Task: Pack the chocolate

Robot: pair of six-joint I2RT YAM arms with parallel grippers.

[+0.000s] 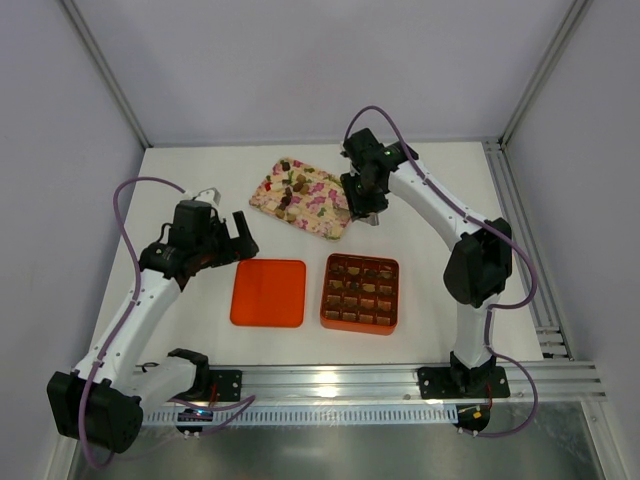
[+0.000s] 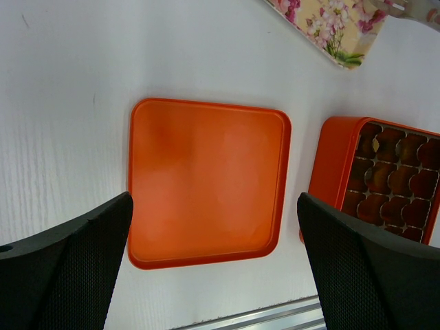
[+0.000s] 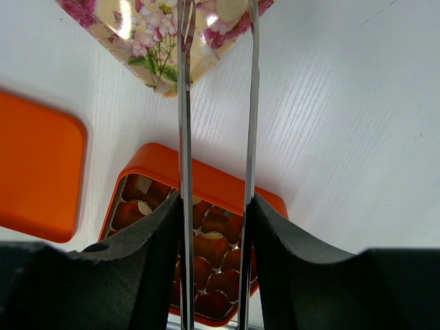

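Chocolate lumps, brown and tan, are found at nine o'clock from the nearer right pincer, which is clamped on thin metal tweezers; the left pincer is spread wide.

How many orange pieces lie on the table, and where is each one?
2. The flat lid lies centre-left; the gridded box sits right of it, apart.
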